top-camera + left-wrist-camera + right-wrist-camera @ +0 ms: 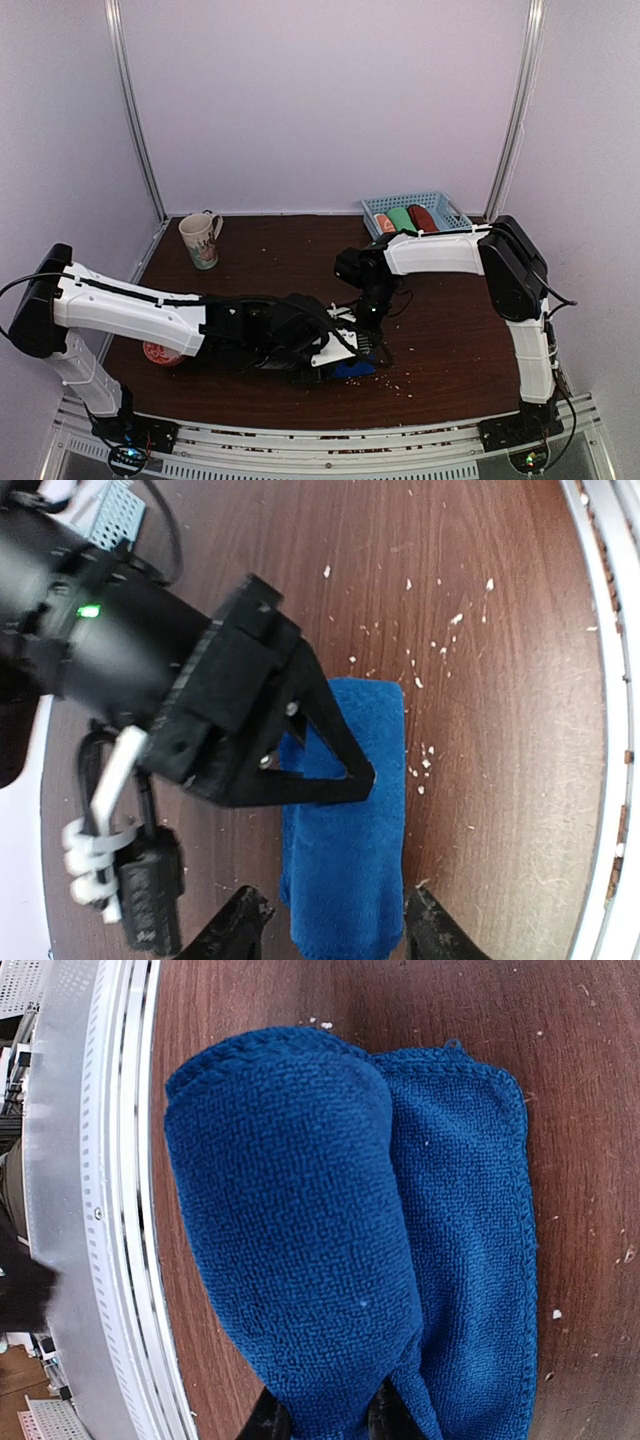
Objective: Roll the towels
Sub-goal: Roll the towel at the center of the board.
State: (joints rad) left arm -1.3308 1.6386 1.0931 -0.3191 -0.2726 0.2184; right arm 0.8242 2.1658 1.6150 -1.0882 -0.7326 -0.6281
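Note:
The royal blue towel point(352, 369) lies near the table's front edge, partly rolled, with a thick fold point(290, 1230) over a flat layer point(470, 1220). My right gripper point(328, 1420) is shut on the rolled fold, which fills the space between its fingertips. Seen from the left wrist, the right gripper's black fingers point(320, 770) press on the towel point(345, 870). My left gripper point(338, 925) is open and hovers over the towel's near end, with a gap on the left side. A rust-brown roll point(424, 217) lies in the basket.
The blue basket point(445, 205) at the back right also holds a green roll point(403, 219) and an orange-and-white roll point(385, 223). A mug point(200, 240) stands at the back left. A reddish round thing point(160, 353) shows under the left arm. Crumbs point(430, 760) dot the wood.

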